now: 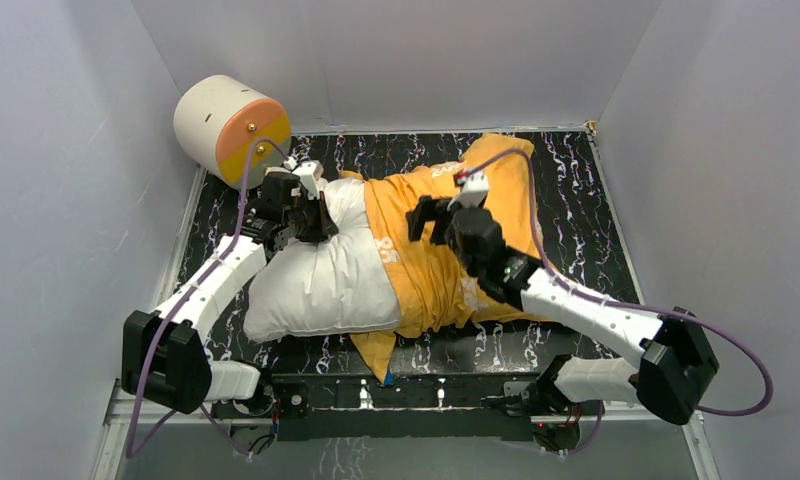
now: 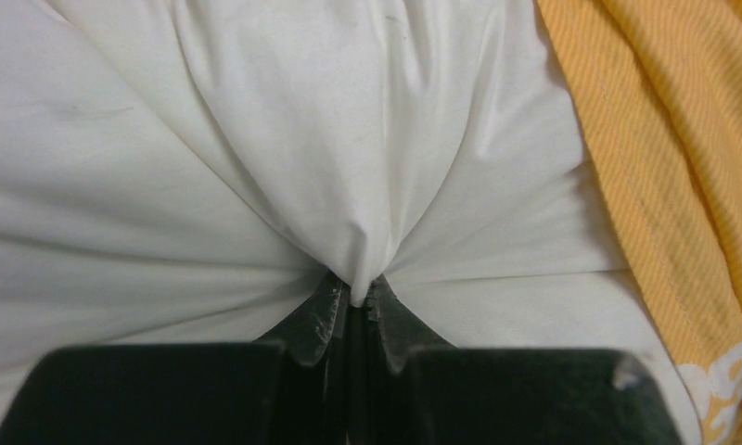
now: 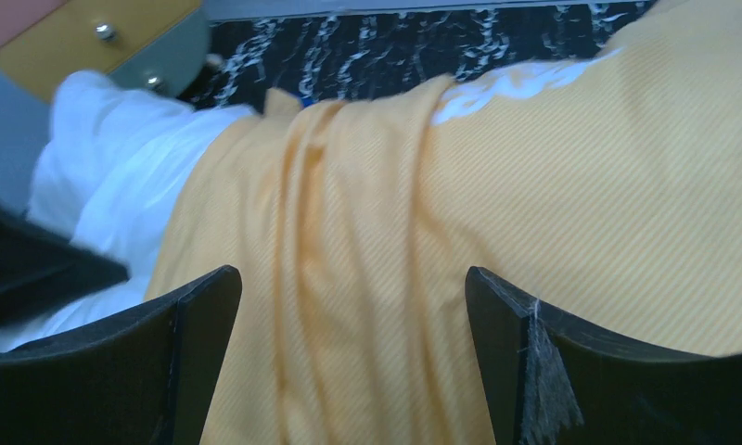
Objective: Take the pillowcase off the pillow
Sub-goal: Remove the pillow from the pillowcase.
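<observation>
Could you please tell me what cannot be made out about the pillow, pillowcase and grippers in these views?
1. Top view: the pillow's right part is hidden inside the pillowcase.
2. Top view: the left gripper's fingertips, hidden by its wrist.
3. Right wrist view: blur hides whether the open right gripper touches the pillowcase.
4. All views: the pillowcase's underside, lying against the table.

Plain pale-grey walls [image 1: 396,50] box in a black, white-veined tabletop [image 1: 576,165] on three sides under even, soft light. A cream cylinder [image 1: 226,125] with an orange-and-yellow end face lies in the far left corner.
</observation>
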### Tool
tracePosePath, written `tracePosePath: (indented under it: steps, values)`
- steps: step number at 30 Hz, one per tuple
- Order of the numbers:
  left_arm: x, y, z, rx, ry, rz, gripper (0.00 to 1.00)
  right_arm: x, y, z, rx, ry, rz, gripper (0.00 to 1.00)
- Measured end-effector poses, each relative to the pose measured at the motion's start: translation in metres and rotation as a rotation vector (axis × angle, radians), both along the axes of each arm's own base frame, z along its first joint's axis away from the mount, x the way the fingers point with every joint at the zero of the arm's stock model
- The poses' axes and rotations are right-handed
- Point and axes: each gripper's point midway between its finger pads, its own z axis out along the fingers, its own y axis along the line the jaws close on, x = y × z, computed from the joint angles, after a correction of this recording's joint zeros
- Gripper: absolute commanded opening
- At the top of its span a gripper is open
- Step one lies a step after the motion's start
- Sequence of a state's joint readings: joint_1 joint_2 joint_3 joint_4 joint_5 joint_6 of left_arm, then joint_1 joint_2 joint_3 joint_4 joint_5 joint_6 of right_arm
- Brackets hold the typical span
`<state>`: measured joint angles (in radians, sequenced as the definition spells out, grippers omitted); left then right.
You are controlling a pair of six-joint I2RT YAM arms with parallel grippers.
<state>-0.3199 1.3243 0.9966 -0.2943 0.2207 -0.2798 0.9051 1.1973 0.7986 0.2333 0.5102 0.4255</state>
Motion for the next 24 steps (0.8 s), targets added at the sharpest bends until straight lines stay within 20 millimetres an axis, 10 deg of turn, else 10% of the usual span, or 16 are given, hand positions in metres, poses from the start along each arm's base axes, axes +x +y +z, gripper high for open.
tracePosePath:
  steps: [5,9,11,17,24]
  values:
    - [-0.006,0.003,0.006,-0.007,-0.040,0.007,0.00,0.089,-0.030,0.034,-0.092,0.038,-0.134,0.99]
    - [-0.008,0.004,0.009,-0.008,-0.058,0.010,0.00,0.136,-0.006,0.034,-0.174,0.097,-0.079,0.93]
    - [-0.008,0.005,0.009,-0.007,-0.059,0.011,0.00,0.148,0.017,0.019,-0.210,0.149,-0.014,0.83]
    - [-0.007,0.009,0.010,-0.001,-0.070,0.042,0.00,0.153,0.019,-0.073,-0.411,0.308,-0.005,0.03]
    - [-0.004,0.012,0.014,-0.031,-0.072,0.092,0.00,0.183,-0.026,-0.055,-0.450,0.307,-0.126,0.01]
